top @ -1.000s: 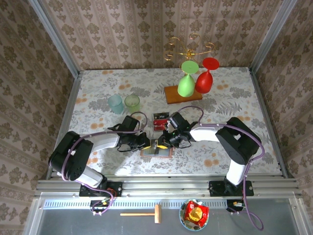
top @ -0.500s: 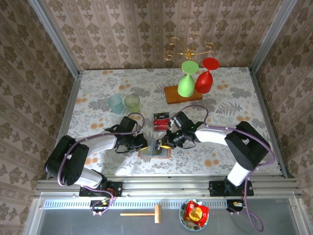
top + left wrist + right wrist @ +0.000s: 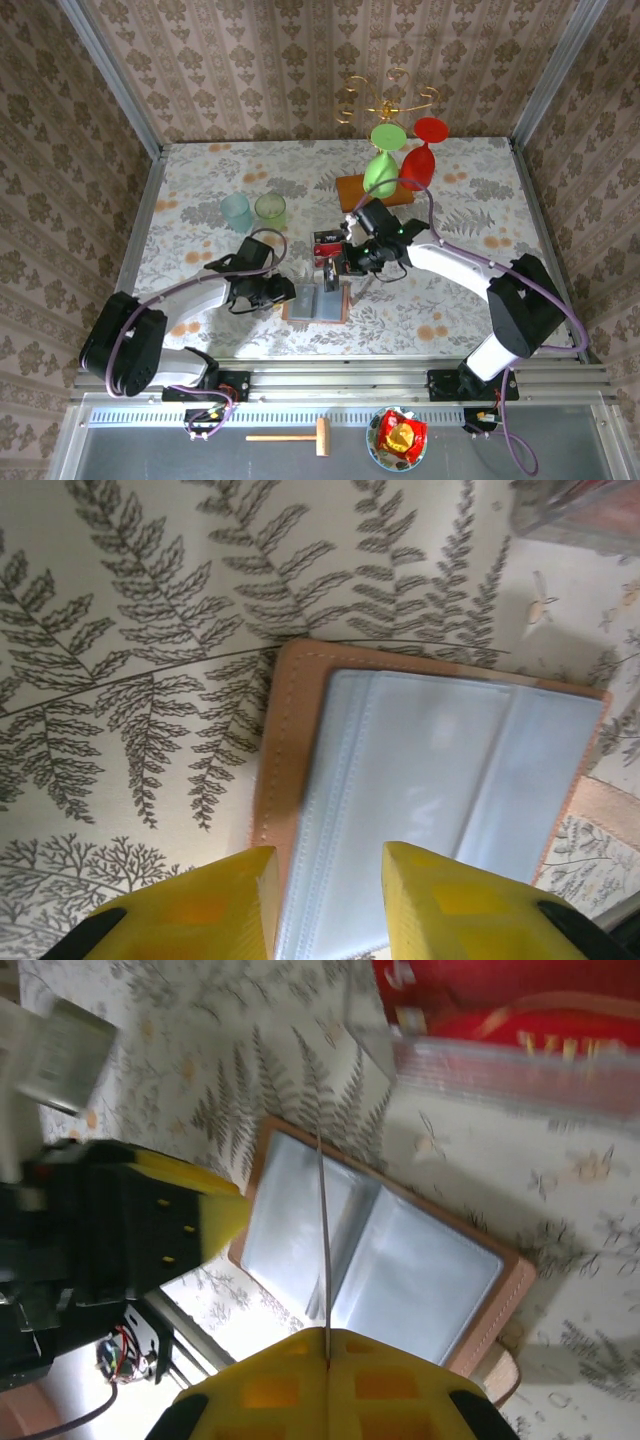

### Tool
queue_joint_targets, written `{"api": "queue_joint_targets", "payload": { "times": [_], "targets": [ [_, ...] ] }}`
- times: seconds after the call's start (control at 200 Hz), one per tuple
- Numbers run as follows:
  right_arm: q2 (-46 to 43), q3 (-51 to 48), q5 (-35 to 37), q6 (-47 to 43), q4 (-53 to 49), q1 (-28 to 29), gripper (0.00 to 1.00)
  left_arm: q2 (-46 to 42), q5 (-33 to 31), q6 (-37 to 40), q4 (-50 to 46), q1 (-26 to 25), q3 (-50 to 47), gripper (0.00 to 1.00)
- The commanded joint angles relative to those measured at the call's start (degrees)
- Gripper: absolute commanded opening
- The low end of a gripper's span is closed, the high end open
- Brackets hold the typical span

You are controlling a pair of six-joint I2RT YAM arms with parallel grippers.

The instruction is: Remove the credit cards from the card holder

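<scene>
While the card holder [image 3: 318, 302] lies open and flat on the surface [image 3: 200, 190], the right pincer [image 3: 327, 1338] hangs just above it, pressed together on a thin card [image 3: 323, 1230] seen edge-on. Its arm reaches in from the right, bent at the elbow. The left pincer [image 3: 325, 885] is spread over the holder's left edge, its arm stretched low. Red credit cards [image 3: 328, 246] lie just beyond the holder.

I've got a green goblet [image 3: 380, 170] and a red goblet [image 3: 420, 165] side by side at the far side of the table [image 3: 490, 195], over a wooden board [image 3: 352, 196]. A gold rack [image 3: 388, 100] is behind them. A blue cup [image 3: 237, 212] and a green cup [image 3: 270, 210] sit just beside each other on the left. Nearest me I see a mallet [image 3: 290, 436] and a bowl [image 3: 374, 447].
</scene>
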Motion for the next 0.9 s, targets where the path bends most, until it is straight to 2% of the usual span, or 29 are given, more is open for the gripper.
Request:
{"api": "queue_joint_targets", "payload": {
  "times": [0.0,0.15,0.295,0.545,0.595,0.895],
  "targets": [
    [-0.33,5.43,6.41,-14.62,-10.49,-0.09,0.00,1.62,3.10,-0.69,3.89,0.15,-2.69,0.33],
    [1.90,11.90,11.74,-26.28,-15.99,-0.08,0.00,1.00,4.02,-2.17,5.59,-0.44,-4.00,0.33],
    [3.83,15.66,10.77,-39.14,-18.26,-0.08,0.00,-2.16,2.81,-2.11,3.77,0.09,-4.24,0.33],
    [13.26,28.72,15.76,-60.48,-29.26,0.18,0.00,-7.83,2.69,2.58,-3.67,5.61,0.25,0.34],
    [15.10,30.84,16.62,-64.68,-31.27,0.34,0.00,-8.36,2.74,3.55,-4.59,8.13,1.26,0.35],
    [26.80,47.74,23.28,-77.47,-40.94,0.44,0.00,-5.88,6.05,7.76,-6.72,13.34,6.06,0.35]
  ]
}}
